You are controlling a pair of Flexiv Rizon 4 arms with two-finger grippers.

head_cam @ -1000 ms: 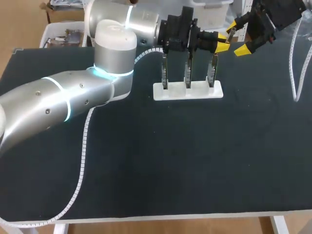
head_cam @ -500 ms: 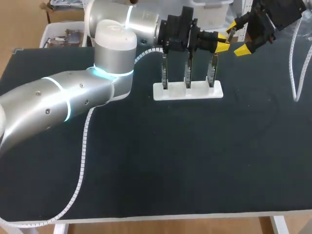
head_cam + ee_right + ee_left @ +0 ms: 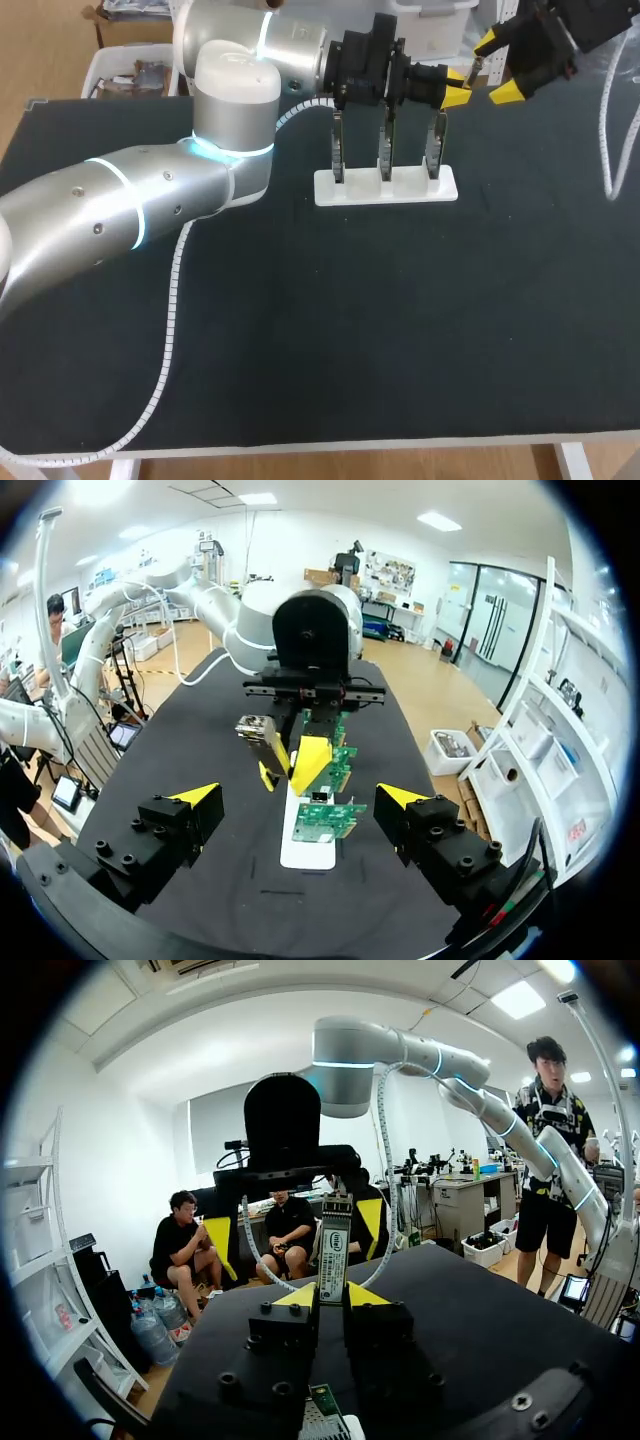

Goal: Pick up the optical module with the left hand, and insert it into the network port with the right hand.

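My left gripper [image 3: 458, 90] hangs above the right end of a white stand [image 3: 385, 187] and is shut on the optical module [image 3: 472, 69], a slim silver bar with a label [image 3: 333, 1250] poking out past its yellow tips. The stand holds three upright green circuit boards [image 3: 385, 150]. My right gripper [image 3: 496, 68] faces the left one from the far right, open, its fingers either side of the module's free end without touching it. From the right wrist view, the module [image 3: 255, 730] and the left gripper [image 3: 290, 765] are ahead, above the boards [image 3: 325, 820].
A white spiral cable [image 3: 608, 150] hangs over the table's right side. Another spiral cable [image 3: 170, 300] from my left arm trails across the left half of the black table [image 3: 400, 330]. My left arm's thick grey links [image 3: 150, 200] cover the left rear.
My right gripper has shifted slightly up and back, still open. The left arm and the module have kept still.
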